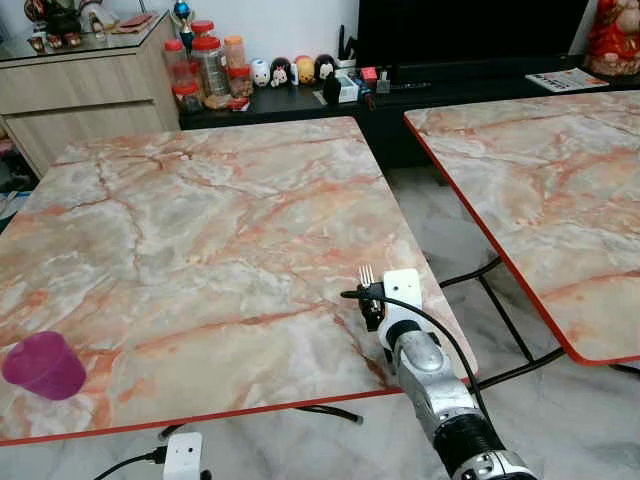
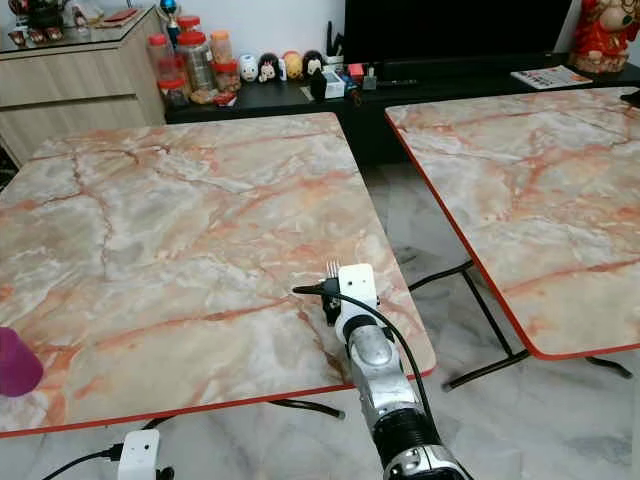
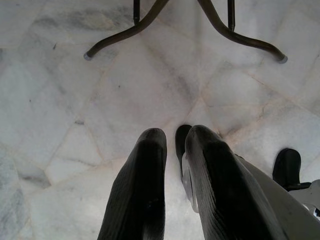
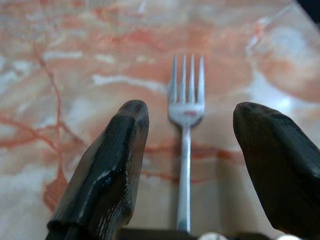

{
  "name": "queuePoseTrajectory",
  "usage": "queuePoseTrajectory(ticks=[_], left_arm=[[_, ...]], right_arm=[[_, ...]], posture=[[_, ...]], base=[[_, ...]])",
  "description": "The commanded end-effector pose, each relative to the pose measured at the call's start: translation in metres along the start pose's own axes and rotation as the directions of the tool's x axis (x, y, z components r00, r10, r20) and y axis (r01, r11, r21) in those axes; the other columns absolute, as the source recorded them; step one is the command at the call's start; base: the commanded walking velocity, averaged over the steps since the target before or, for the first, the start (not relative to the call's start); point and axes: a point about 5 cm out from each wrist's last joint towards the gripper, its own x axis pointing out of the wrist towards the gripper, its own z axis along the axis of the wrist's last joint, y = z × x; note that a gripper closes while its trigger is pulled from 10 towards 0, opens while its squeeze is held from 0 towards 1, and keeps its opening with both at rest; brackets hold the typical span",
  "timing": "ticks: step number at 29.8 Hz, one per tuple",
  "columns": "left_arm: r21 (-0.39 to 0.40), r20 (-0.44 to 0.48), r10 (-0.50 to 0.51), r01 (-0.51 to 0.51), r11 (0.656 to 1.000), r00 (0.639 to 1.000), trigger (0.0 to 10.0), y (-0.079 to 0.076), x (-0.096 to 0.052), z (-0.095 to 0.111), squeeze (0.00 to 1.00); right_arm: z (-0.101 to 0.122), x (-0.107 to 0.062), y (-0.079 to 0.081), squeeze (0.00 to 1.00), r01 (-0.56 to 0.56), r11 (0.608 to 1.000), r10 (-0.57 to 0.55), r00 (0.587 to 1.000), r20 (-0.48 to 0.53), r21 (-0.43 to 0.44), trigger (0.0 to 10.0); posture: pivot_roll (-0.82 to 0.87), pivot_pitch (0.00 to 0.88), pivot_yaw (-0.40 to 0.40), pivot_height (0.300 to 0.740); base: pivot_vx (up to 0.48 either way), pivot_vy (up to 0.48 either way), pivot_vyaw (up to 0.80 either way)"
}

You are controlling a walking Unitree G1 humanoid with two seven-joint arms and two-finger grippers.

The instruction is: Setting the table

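A silver fork (image 4: 186, 115) lies flat on the marble table (image 1: 210, 230) close to its near right corner, tines pointing away from me. My right gripper (image 4: 191, 114) hovers low over the handle end, open, one black finger (image 4: 117, 165) on each side of the fork and neither touching it. From the head, the fork's tines (image 1: 366, 273) poke out just beyond the right wrist. A pink cup (image 1: 43, 365) stands at the table's near left edge. My left gripper (image 3: 172, 137) hangs below the table edge over the floor, fingers slightly apart and holding nothing.
A second marble table (image 1: 540, 190) stands to the right across a narrow floor gap. Behind are a black console (image 1: 300, 100) with jars and small figurines, and a wooden cabinet (image 1: 80, 90). Curved metal table legs (image 3: 130, 30) rest on the pale tiled floor.
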Motion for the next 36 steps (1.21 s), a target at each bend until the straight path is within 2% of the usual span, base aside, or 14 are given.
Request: queuePoseTrajectory(ticks=[1, 9, 18, 19, 20, 36], left_arm=[[0.000, -0.022, 0.000, 0.000, 1.000, 1.000, 10.0, 0.000, 0.000, -0.003, 0.00], [0.001, -0.034, -0.006, 0.006, 1.000, 0.999, 10.0, 0.001, 0.000, -0.004, 0.00], [0.004, -0.052, -0.024, 0.024, 1.000, 0.998, 10.0, -0.002, 0.000, -0.006, 0.00], [0.005, -0.055, -0.024, 0.025, 1.000, 0.998, 10.0, -0.002, -0.001, -0.007, 0.00], [0.005, -0.056, -0.025, 0.026, 1.000, 0.998, 10.0, -0.003, -0.001, -0.007, 0.00], [-0.002, -0.065, -0.040, 0.040, 0.999, 0.997, 10.0, -0.006, -0.001, -0.009, 0.00]], right_arm=[[0.003, 0.003, 0.006, 0.00, -0.023, 1.000, 0.023, 1.000, -0.018, -0.021, 10.0], [-0.006, 0.003, 0.008, 0.00, -0.027, 0.999, 0.025, 0.998, -0.064, -0.030, 10.0], [-0.020, 0.001, 0.001, 0.00, 0.003, 1.000, -0.007, 0.989, -0.145, -0.027, 10.0], [-0.021, 0.001, 0.000, 0.00, 0.005, 1.000, -0.009, 0.989, -0.148, -0.029, 7.0], [-0.021, 0.001, 0.000, 0.00, 0.004, 1.000, -0.009, 0.989, -0.149, -0.029, 0.0], [-0.018, 0.002, 0.001, 0.00, -0.004, 0.999, 0.000, 0.989, -0.147, -0.032, 0.0]], posture=[[-0.02, 0.000, 0.032, 0.740], [-0.02, 0.000, 0.032, 0.740], [-0.02, 0.000, 0.034, 0.740], [-0.02, 0.000, 0.033, 0.740], [-0.02, 0.000, 0.033, 0.740], [-0.02, 0.000, 0.026, 0.740]], base=[[0.000, 0.000, 0.00], [0.000, 0.000, 0.00], [0.000, 0.000, 0.00], [0.000, 0.000, 0.00], [0.000, 0.000, 0.00], [0.000, 0.000, 0.00]])
